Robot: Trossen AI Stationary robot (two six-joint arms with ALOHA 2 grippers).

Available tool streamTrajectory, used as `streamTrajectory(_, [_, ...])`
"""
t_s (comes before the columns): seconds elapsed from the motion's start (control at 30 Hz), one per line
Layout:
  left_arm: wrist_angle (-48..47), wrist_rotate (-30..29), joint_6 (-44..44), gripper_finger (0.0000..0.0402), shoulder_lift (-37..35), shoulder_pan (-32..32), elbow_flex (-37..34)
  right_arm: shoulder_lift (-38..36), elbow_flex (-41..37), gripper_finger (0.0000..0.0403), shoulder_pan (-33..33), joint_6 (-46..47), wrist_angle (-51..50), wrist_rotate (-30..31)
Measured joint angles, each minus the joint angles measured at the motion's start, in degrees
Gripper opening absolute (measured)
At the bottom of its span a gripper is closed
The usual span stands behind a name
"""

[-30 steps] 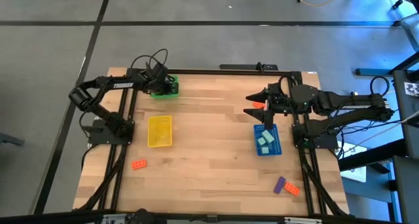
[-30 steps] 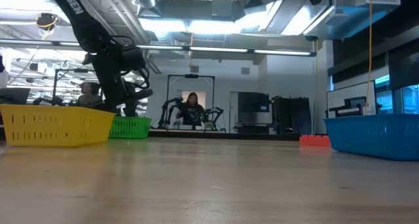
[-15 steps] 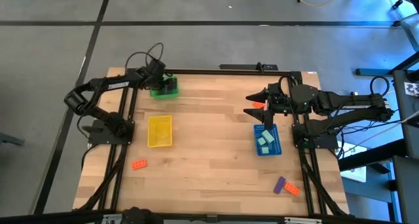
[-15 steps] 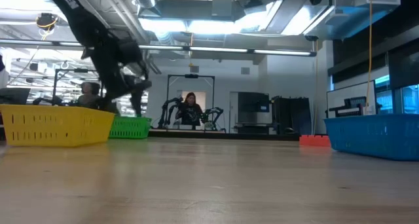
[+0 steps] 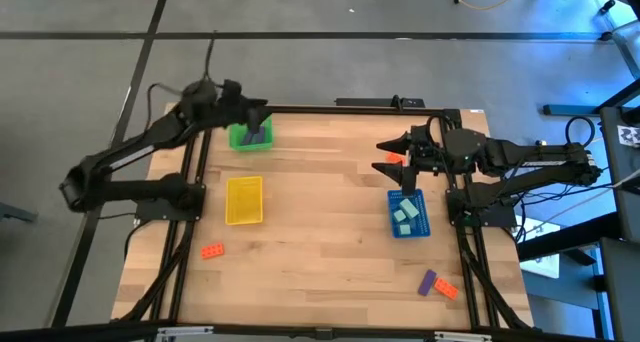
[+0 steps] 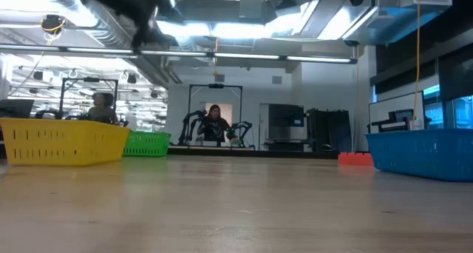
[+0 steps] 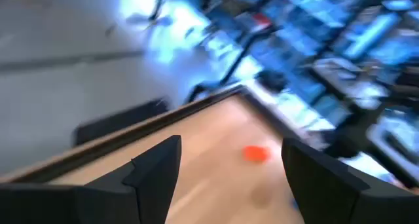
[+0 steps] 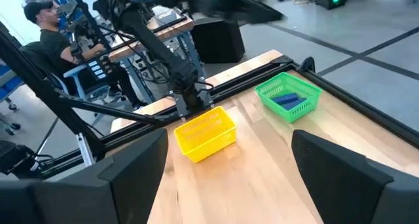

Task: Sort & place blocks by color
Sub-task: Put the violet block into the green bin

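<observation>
Where the pale wood worktop (image 5: pixel 320 232) is closest to the low camera, three small blocks lie on it. An orange block (image 5: pixel 212 250) sits just in front of the yellow tray (image 5: pixel 244 200). A purple block (image 5: pixel 427 281) and another orange block (image 5: pixel 447 290) lie touching each other, in front of the blue tray (image 5: pixel 408 214) and well apart from it. The blue tray holds light teal blocks (image 5: pixel 405 212). The right hand (image 5: pixel 392 163) hangs just behind the blue tray, with its fingers spread wide and nothing between them. One more orange block (image 5: pixel 394 160) lies on the wood right by that hand. Farther back, the green tray (image 5: pixel 250 135) sits at the far left corner of the worktop, behind the yellow tray, with blue blocks (image 5: pixel 256 137) inside it. The left hand (image 5: pixel 258 110) is up high just behind the green tray, let go and empty. Past the worktop is a grey floor (image 5: pixel 300 12) with dark lines. In the room beyond are long ceiling lights (image 6: pixel 244 57), dark cabinets (image 6: pixel 310 131) and a person (image 6: pixel 216 122) sitting far off. Another person (image 8: pixel 55 34) in a cap sits at a desk past the yellow tray.
</observation>
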Motion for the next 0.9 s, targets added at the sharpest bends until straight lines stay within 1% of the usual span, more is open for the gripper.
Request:
streamTrajectory(0.1, [1.4,-4.0,2.2,0.0255,-5.5,-8.2,0.0,0.0,0.0,0.0326,0.0,-0.2,0.6,0.0])
streamTrajectory(0.2, [4.1,-7.6,4.7,0.0255,-9.4,-16.9,0.0,0.0,0.0,0.0326,0.0,-0.3,1.3,0.0])
streamTrajectory(0.33, [8.6,-11.4,7.8,0.0255,-11.4,-26.5,0.0,0.0,0.0,0.0326,0.0,-1.9,1.9,0.0])
streamTrajectory(0.4, [10.1,-13.4,9.6,0.0255,-12.0,-29.7,0.0,0.0,0.0,0.0326,0.0,-2.0,1.9,0.0])
streamTrajectory(0.57, [10.2,-16.4,11.7,0.0255,-12.1,-33.5,0.0,0.0,0.0,0.0326,0.0,-2.6,1.8,-0.1])
streamTrajectory(0.9, [10.2,-16.4,13.2,0.0255,-12.2,-33.7,0.0,0.0,0.0,0.0326,0.0,-3.4,1.7,-0.1])
